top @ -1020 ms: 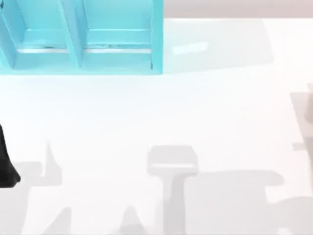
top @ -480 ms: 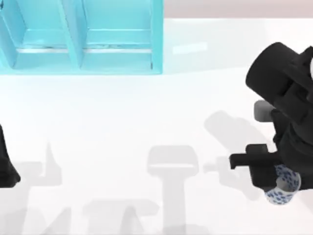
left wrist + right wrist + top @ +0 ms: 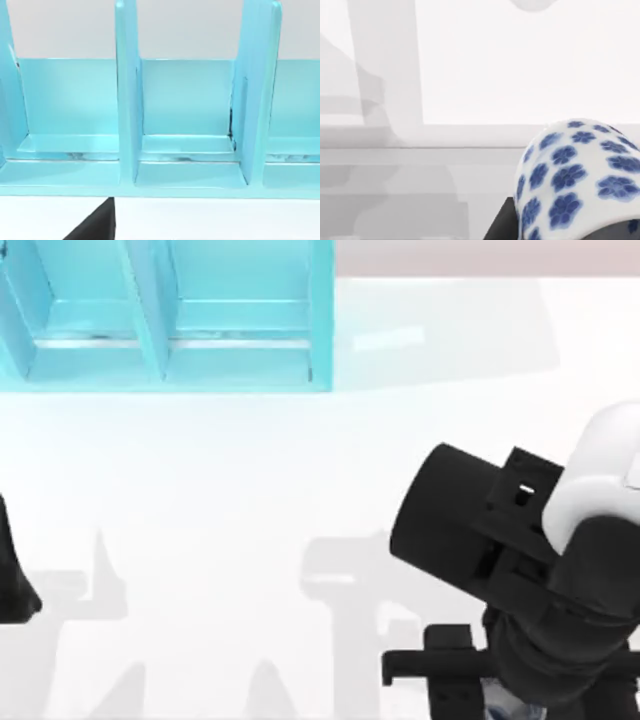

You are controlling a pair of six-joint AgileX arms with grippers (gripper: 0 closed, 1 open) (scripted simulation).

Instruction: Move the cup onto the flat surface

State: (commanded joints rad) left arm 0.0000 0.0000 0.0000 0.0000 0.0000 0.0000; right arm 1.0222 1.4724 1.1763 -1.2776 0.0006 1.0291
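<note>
Right wrist view: right end effector (image 3: 500, 695) grasps the blue-flowered cup (image 3: 575, 180), its axis tilted.

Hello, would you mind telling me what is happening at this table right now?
The right arm is working at the table's lower right, its pincer carrying a white cup with blue flowers above the white surface. The left arm sits parked at the left edge. A turquoise shelf unit stands at the back left.
</note>
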